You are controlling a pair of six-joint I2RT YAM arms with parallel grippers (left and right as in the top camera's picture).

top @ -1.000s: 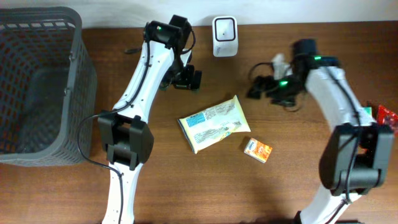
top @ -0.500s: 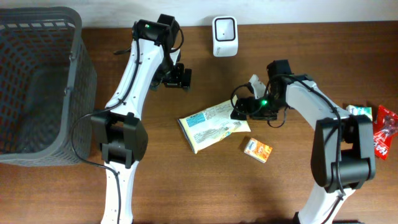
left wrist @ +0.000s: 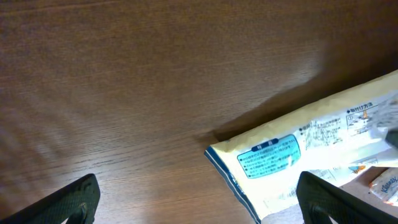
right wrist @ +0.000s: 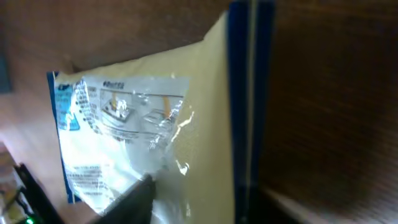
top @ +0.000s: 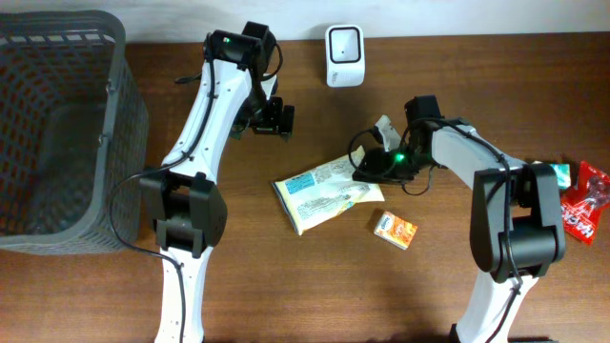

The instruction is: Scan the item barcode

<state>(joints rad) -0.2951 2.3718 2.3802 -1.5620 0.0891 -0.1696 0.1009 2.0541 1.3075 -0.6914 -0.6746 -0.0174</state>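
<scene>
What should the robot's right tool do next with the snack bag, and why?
Probably squeeze the right tool on the snack bag and lift it a little. The tool sits at the bag's right end, the bag lies flat on the table, and the white scanner stands apart at the table's back edge.

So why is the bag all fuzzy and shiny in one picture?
Right wrist view: the bag sits very close, so it blurs, and light glints off its crinkles. Left wrist view: its print is clearer. Overhead view: sharp all over.
</scene>
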